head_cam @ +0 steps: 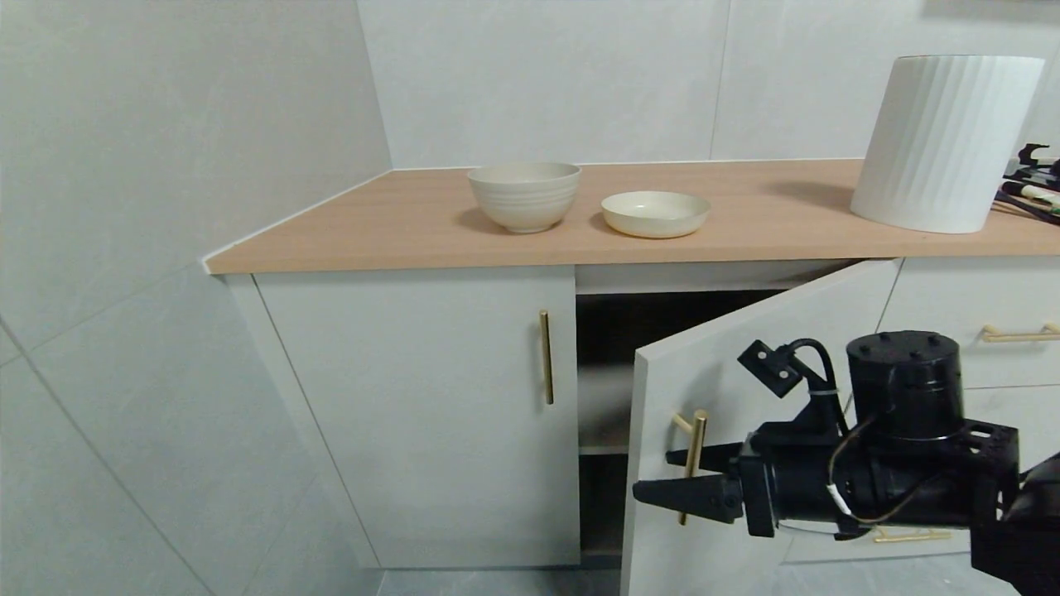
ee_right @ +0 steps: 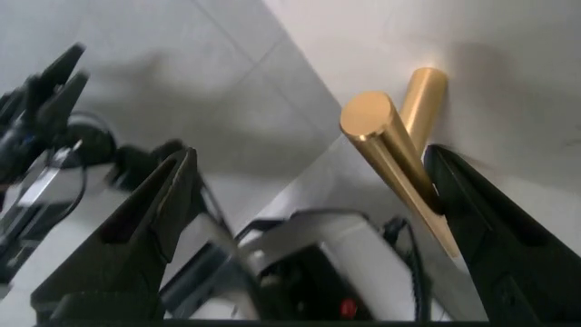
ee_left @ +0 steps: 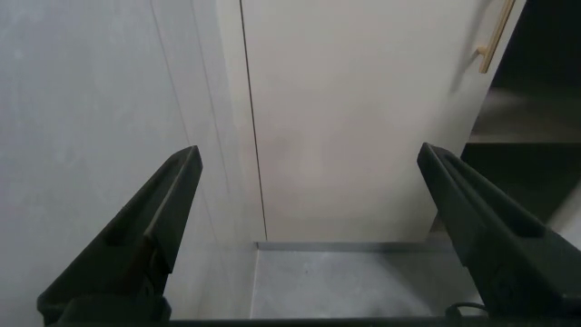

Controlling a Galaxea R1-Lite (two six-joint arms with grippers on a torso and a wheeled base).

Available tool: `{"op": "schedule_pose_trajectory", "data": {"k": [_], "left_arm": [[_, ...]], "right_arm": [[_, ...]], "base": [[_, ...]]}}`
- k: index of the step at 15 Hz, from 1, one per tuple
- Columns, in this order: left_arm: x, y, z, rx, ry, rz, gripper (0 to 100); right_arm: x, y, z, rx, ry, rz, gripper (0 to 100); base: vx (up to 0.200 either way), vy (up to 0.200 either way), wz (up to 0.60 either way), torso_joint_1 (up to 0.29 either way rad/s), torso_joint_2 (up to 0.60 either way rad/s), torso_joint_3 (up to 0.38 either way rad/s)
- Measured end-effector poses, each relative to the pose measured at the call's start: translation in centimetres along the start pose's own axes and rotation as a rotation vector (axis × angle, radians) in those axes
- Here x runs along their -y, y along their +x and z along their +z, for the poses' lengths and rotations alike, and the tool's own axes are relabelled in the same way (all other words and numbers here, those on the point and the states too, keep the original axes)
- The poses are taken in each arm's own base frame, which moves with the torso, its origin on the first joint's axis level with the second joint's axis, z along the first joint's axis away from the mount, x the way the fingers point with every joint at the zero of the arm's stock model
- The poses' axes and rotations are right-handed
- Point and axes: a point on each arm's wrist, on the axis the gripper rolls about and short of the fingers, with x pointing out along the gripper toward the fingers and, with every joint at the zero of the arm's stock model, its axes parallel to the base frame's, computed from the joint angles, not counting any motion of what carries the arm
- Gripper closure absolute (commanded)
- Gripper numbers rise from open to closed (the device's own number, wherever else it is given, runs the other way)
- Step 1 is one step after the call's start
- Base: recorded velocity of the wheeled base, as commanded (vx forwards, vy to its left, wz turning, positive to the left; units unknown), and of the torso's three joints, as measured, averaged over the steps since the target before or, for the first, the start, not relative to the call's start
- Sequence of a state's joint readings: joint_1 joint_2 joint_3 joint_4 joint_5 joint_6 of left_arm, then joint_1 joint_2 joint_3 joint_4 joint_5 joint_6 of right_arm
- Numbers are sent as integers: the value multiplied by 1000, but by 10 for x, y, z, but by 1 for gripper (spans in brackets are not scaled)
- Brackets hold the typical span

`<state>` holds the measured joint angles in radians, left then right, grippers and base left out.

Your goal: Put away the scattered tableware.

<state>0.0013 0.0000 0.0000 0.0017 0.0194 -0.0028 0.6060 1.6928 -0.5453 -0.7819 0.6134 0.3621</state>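
While wide astride door handle (head_cam: 698,432), right claw (head_cam: 654,473); left claw (ee_left: 309,150) wide; bowl (head_cam: 523,194), empty dish (head_cam: 655,213) on counter (head_cam: 397,223).

Utensils (head_cam: 1031,194) at the worktop's (head_cam: 397,228) right end are cut off, too small to identify. The open cupboard door (head_cam: 745,348) hides much of the dark interior (head_cam: 629,327). A finger (head_cam: 696,499) of the right hand (head_cam: 654,473) covers part of the gold handle (head_cam: 698,434).
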Motion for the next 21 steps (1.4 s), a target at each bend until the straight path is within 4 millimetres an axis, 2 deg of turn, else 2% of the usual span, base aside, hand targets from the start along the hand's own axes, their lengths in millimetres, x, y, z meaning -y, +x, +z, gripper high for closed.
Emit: {"op": "schedule_pose_trajectory", "data": {"k": [6,15,19,21], "left_arm": [[0,0,0,0,0,0,0],[0,0,1,11,16,-5,0],[4,-9,32,138,15,-170,0],[6,-12,61,139,9,-276,0]], "right_arm": [[-21,-35,-14,26,-18,16,0],[-27,-47,-24,23,-16,20,0],[-28,-48,-25,21,-15,22,0],[-28,-48,-25,20,-15,22,0]], "base": [[0,0,0,0,0,0],[0,0,0,0,0,0],[0,0,0,0,0,0],[0,0,0,0,0,0]]}}
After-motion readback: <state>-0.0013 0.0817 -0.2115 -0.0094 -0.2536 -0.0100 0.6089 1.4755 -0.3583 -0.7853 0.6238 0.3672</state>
